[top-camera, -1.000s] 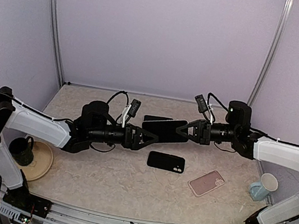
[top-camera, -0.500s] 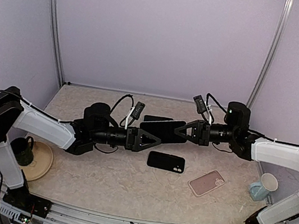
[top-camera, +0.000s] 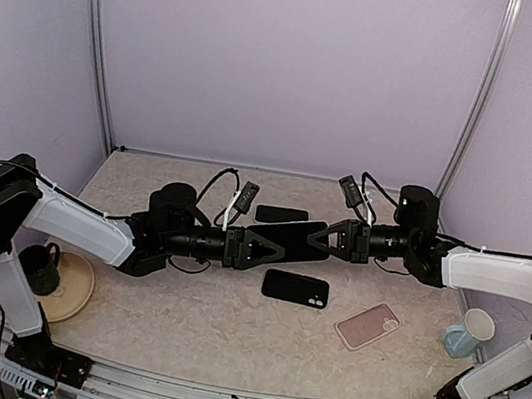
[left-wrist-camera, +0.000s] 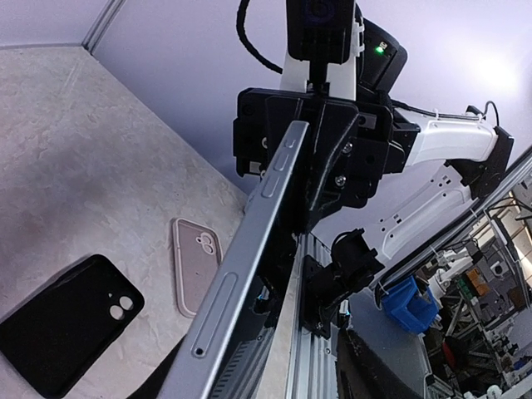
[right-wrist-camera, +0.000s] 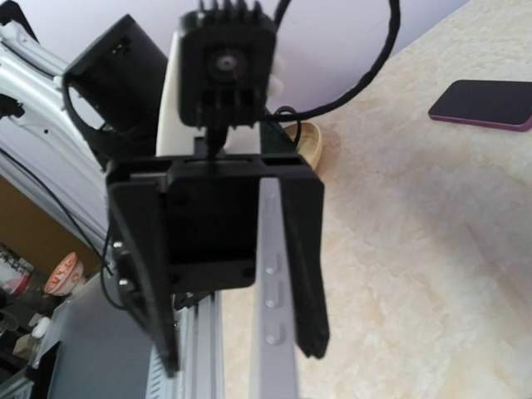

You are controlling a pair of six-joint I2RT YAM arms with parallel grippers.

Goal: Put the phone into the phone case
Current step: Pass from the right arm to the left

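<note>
The right claw (top-camera: 317,236) is clamped tight on one end of the phone (top-camera: 298,241), holding it edge-up in the air above the counter (top-camera: 175,327). Facing it tip to tip is the left claw (top-camera: 280,250), its fingers (right-wrist-camera: 307,274) set on either side of the phone's other end. They stand about half open and close against the slab, though I cannot tell whether they actually pinch it. So the phone spans the short gap between the two claws, its side buttons showing in the wrist views.

Down on the counter, just below the claws and toward the arm bases, lies the black case (top-camera: 296,287), flat, camera cutout showing. The pink case (top-camera: 368,325) lies flat too, below the right claw and further out to its side, apart from the black one. Beyond the left claw, near the back wall, a second phone (top-camera: 281,215) rests flat.
</note>
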